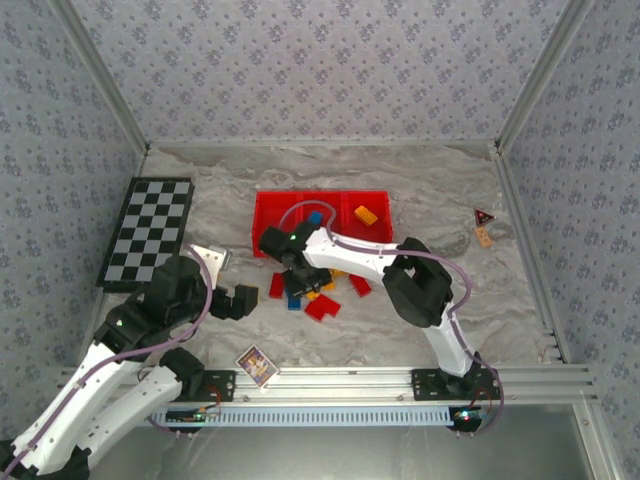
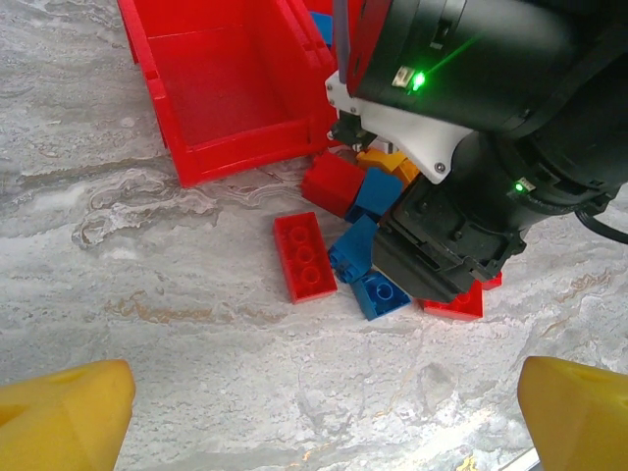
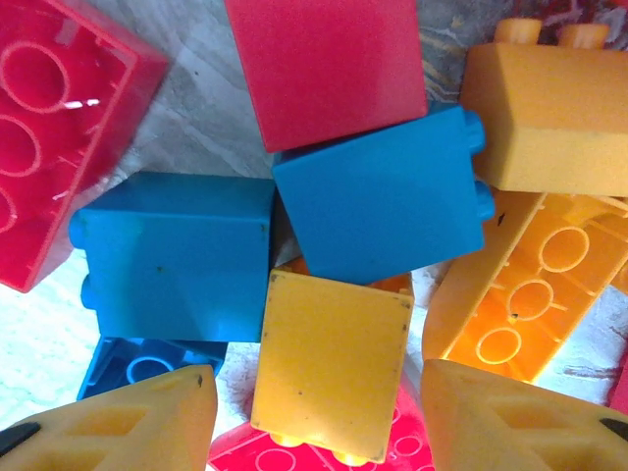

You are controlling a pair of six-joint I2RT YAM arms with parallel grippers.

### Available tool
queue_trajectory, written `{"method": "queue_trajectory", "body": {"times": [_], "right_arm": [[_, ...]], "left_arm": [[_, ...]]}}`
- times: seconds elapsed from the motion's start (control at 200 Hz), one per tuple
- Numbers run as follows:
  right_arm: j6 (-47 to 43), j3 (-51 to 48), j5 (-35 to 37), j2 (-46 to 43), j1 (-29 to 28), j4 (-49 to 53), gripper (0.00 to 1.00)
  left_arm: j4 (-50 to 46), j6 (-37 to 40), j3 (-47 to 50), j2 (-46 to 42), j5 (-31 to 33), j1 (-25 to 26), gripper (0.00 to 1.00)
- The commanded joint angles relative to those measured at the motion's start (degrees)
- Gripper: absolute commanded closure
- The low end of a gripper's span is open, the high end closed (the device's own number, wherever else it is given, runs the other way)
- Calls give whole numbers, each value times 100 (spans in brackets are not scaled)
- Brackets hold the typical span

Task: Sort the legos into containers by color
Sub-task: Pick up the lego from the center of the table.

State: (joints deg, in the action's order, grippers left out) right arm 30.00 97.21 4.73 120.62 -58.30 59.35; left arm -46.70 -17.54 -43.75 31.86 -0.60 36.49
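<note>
Legos (image 1: 322,306) lie heaped on the tabletop (image 1: 420,180) just before the red tray (image 1: 272,208), and my right claw (image 1: 297,282) hangs over them. From the left wrist, my left claw (image 2: 324,412) gapes wide and empty near the heap. From the right wrist, my right claw straddles a yellow brick (image 3: 334,363), fingers apart, not clamped. It looks like stiff, light, slick plastic, so I judge a pinch on its flat sides best. No writing is readable.

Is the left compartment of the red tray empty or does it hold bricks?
Empty. The left compartment is bare red floor from wall to wall; no brick lies inside.
</note>
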Motion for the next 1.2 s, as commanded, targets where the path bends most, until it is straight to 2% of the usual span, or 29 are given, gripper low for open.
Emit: {"method": "queue_trajectory", "body": {"times": [0.0,0.195,0.495,0.63,0.835,0.974,1.194], "right_arm": [[-79,234,231,188,-108,410,43],[-117,317,477,326,-138,555,47],[-91,255,710,309,-83,557,62],[-68,198,861,70,-91,587,72],[-104,116,1192,-665,0,712,75],[-325,96,1430,-1273,425,712,75],[-931,274,1250,-1394,1815,402,76]], "left_arm": [[32,81,-20,-48,61,23,0],[38,79,-14,-48,69,18,0],[39,84,-7,-44,69,24,0],[46,78,-11,-39,69,25,0],[39,84,-9,-17,69,25,0],[51,84,-7,22,47,23,0],[51,93,-6,57,16,24,0]]}}
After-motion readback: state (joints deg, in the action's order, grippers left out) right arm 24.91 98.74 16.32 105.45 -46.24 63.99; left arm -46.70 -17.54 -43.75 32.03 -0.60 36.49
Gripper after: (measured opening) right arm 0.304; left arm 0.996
